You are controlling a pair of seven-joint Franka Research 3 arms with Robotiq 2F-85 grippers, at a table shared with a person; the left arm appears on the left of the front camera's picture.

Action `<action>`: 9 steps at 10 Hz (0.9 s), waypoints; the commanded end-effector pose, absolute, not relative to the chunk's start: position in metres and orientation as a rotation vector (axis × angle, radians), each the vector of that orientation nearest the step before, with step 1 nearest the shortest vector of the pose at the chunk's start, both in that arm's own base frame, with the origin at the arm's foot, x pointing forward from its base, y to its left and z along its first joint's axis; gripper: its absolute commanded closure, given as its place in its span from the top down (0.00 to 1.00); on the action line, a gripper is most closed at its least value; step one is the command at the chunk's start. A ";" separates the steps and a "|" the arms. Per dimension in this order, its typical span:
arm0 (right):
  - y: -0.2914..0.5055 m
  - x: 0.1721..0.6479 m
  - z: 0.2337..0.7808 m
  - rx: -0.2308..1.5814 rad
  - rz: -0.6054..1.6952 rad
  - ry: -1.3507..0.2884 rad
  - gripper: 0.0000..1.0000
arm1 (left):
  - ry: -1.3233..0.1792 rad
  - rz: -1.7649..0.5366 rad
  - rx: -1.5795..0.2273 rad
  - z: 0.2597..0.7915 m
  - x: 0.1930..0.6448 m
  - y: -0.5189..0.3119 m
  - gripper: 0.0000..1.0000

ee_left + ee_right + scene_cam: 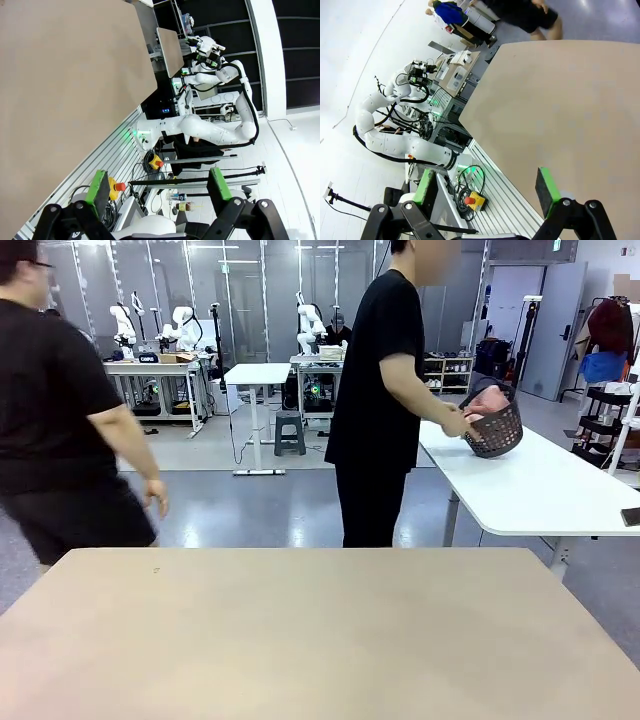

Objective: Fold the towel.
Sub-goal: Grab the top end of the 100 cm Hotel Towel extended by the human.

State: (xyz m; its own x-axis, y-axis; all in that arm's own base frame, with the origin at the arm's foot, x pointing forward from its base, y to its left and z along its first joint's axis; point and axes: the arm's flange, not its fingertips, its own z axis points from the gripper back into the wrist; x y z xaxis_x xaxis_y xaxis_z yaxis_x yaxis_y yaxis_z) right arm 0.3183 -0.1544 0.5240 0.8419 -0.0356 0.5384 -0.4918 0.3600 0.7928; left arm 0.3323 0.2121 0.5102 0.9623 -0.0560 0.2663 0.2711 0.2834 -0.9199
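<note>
One basket point(498, 433), towel point(487, 400) inside (pink)

Operator: What is the finish of the near table point(320, 640)?
Technician: It is matt, smooth and beige. The white table point(545, 495) is smooth with a slight sheen.
Operator: And the basket point(497, 432)?
Technician: It is dark plastic lattice. The towel point(487, 401) in it looks like soft pink cloth. The floor point(260, 510) is glossy grey. The left gripper point(158, 184) is matt black with green pads point(98, 186).
</note>
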 end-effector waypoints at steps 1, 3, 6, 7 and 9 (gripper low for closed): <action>-0.154 0.319 0.525 1.187 0.314 -0.527 1.00 | -0.194 -0.231 -1.273 0.510 0.332 0.213 1.00; -0.154 0.319 0.525 1.187 0.314 -0.527 1.00 | -0.194 -0.231 -1.273 0.510 0.332 0.213 1.00; -0.154 0.319 0.525 1.187 0.314 -0.527 1.00 | -0.194 -0.231 -1.273 0.510 0.332 0.213 1.00; -0.154 0.319 0.525 1.187 0.314 -0.527 1.00 | -0.194 -0.231 -1.273 0.510 0.332 0.213 1.00; -0.154 0.319 0.525 1.187 0.314 -0.527 1.00 | -0.194 -0.231 -1.273 0.510 0.332 0.213 1.00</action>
State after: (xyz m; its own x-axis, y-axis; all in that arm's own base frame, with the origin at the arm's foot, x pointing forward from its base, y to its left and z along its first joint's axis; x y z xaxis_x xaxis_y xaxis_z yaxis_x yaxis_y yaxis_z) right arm 0.3183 -0.1543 0.5240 0.8420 -0.0354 0.5383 -0.4918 0.3599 0.7928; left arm 0.3322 0.2122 0.5102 0.9623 -0.0556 0.2662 0.2709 0.2837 -0.9199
